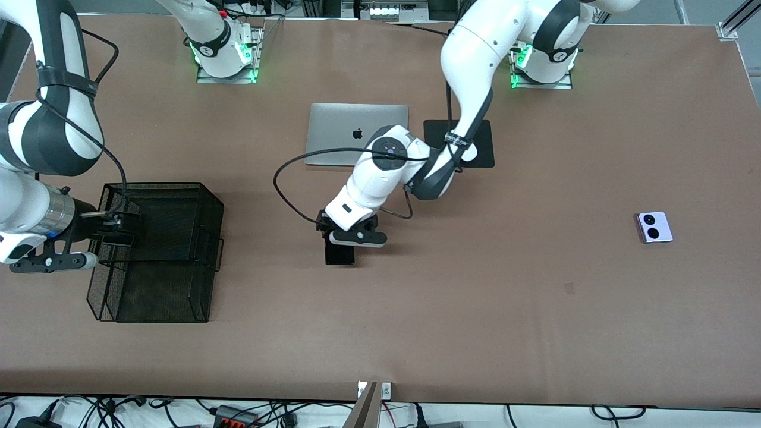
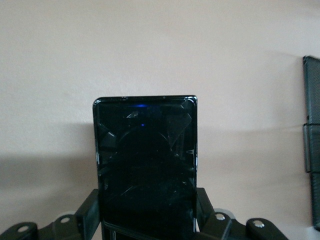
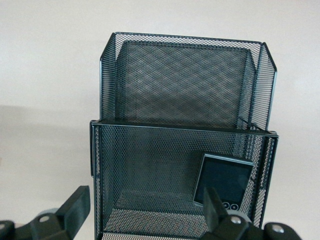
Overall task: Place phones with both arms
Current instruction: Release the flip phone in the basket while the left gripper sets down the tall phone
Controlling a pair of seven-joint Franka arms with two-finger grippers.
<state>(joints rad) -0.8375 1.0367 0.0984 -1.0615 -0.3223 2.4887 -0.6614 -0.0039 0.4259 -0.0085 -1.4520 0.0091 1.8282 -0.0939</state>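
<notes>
My left gripper [image 1: 343, 242] [image 2: 147, 212] is shut on the longer black phone [image 1: 339, 255] [image 2: 145, 160], one finger on each long edge, low over the middle of the table. The phone's free end sticks out past the fingers [image 2: 206, 206]. I cannot tell whether it touches the table. My right gripper [image 1: 116, 232] [image 3: 145, 210] is open and holds nothing, at the rim of a black mesh basket [image 1: 163, 249] [image 3: 185, 125]. A squarish black phone [image 3: 223, 180] leans inside the basket's lower tier. The lavender-white phone [image 1: 654, 227] with two camera circles lies flat toward the left arm's end.
A shut silver laptop [image 1: 357, 134] lies near the bases, with a black mouse pad [image 1: 484, 145] beside it, partly under the left arm. The basket's edge [image 2: 312, 150] shows in the left wrist view. The brown table [image 1: 475, 309] runs bare between the held phone and the lavender one.
</notes>
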